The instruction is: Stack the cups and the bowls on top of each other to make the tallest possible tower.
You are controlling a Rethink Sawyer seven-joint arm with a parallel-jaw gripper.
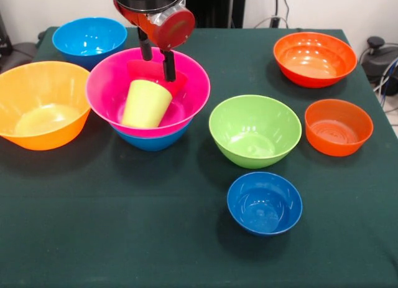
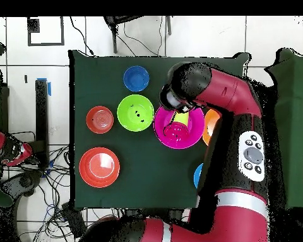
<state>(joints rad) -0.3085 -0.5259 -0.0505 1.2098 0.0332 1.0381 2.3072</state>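
The large pink bowl [image 1: 106,92] sits nested on a medium blue bowl [image 1: 152,140] at the table's left middle. The lime-green cup [image 1: 146,103] lies tilted, mouth up, inside the pink bowl. A crimson shape [image 1: 138,70], probably the small crimson bowl, shows behind the cup in the pink bowl. My gripper [image 1: 157,55] hangs high above the pink bowl's near side. Its two black fingers [image 1: 168,65] stand apart with nothing clearly between them. In the overhead view the arm covers the gripper; the cup [image 2: 181,117] and the pink bowl [image 2: 178,133] show.
A large orange bowl [image 1: 40,104] touches the pink bowl's left side. Another medium blue bowl [image 1: 89,39] stands far left. The green bowl [image 1: 255,130], a small blue bowl [image 1: 264,203] and two red-orange bowls [image 1: 314,58] [image 1: 339,126] stand to the right.
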